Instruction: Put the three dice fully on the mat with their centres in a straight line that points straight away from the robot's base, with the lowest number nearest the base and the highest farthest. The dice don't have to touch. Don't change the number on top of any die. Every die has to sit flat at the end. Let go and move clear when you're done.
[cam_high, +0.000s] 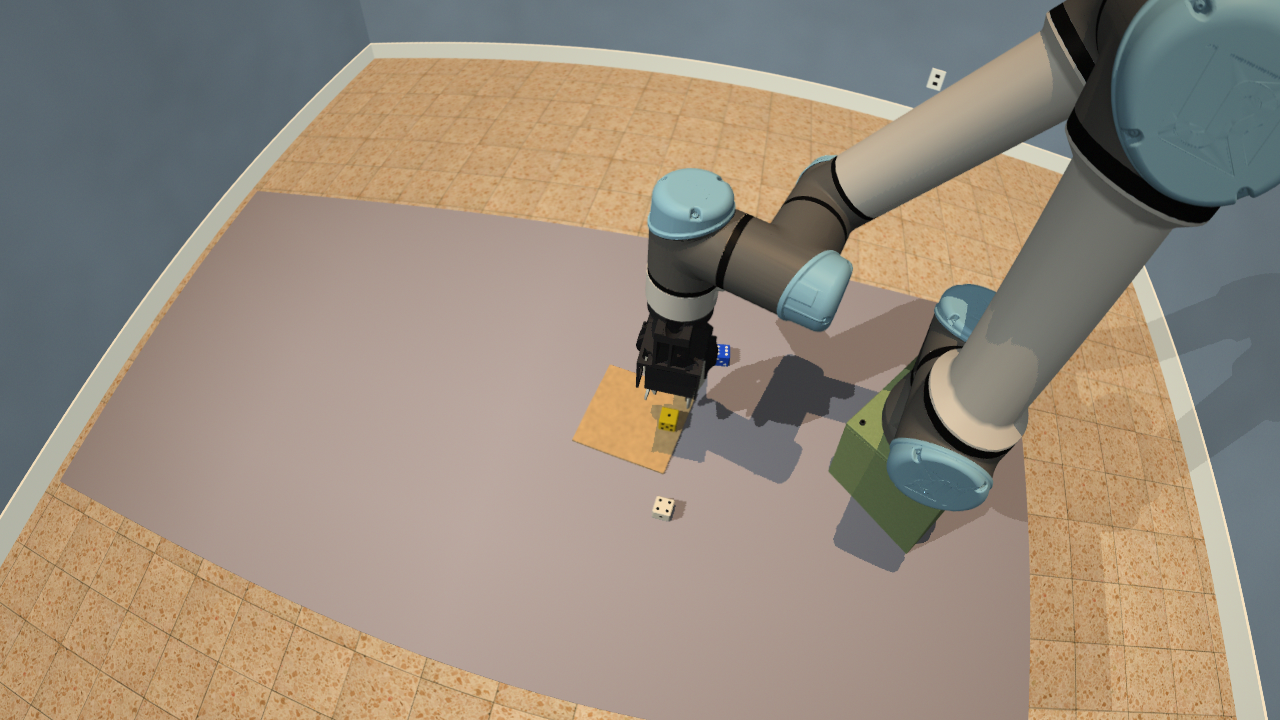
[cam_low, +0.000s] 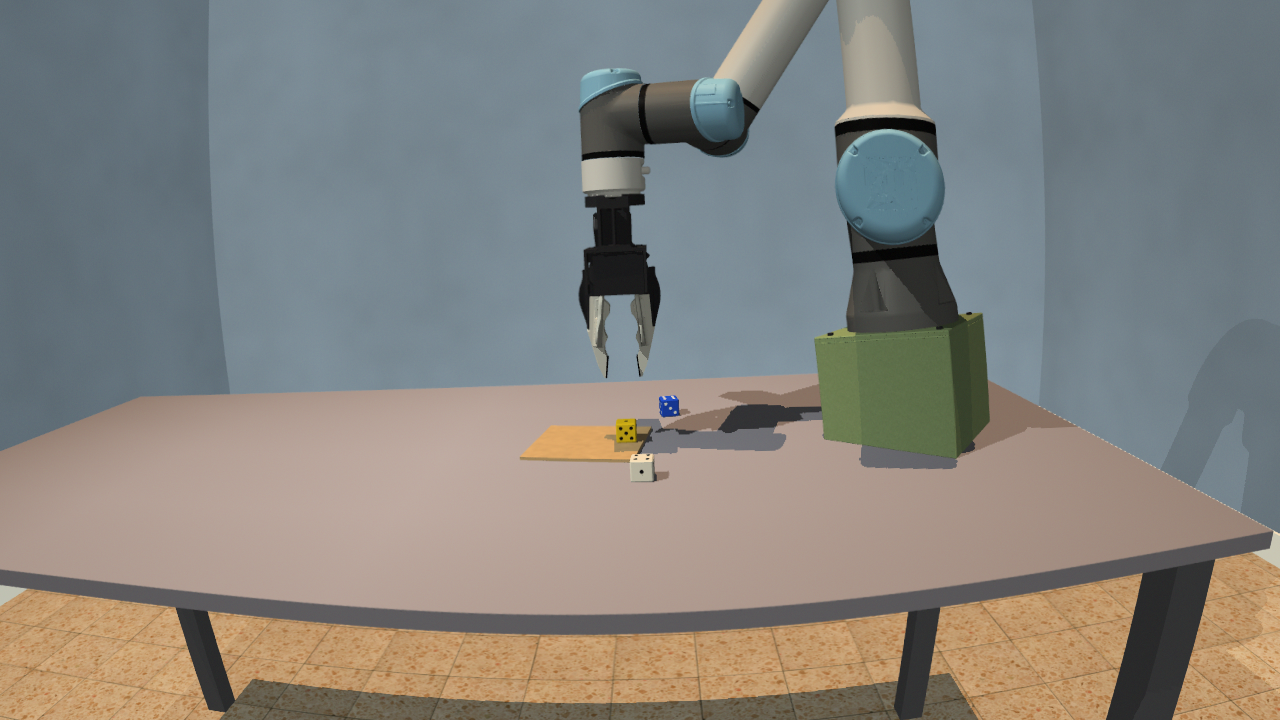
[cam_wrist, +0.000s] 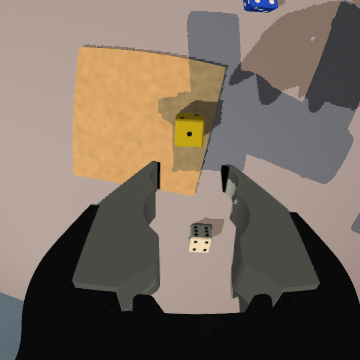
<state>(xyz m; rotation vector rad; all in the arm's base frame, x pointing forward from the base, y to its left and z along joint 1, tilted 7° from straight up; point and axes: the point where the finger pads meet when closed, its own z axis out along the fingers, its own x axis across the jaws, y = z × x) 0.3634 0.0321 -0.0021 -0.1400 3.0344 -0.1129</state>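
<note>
one blue die (cam_high: 723, 355) half hidden behind the arm, gripper (cam_low: 623, 367) partly open, holding nothing, above yellow die (cam_low: 625, 430)

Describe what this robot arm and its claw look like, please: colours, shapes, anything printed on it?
The arm is made of thick beige tubes linked by dark grey-brown joints with black rings and round light-blue caps; a faint embossed logo shows on the caps. It stands on a green block. The gripper has a black body and two tapered pale-grey fingers. No loose cables show.
</note>
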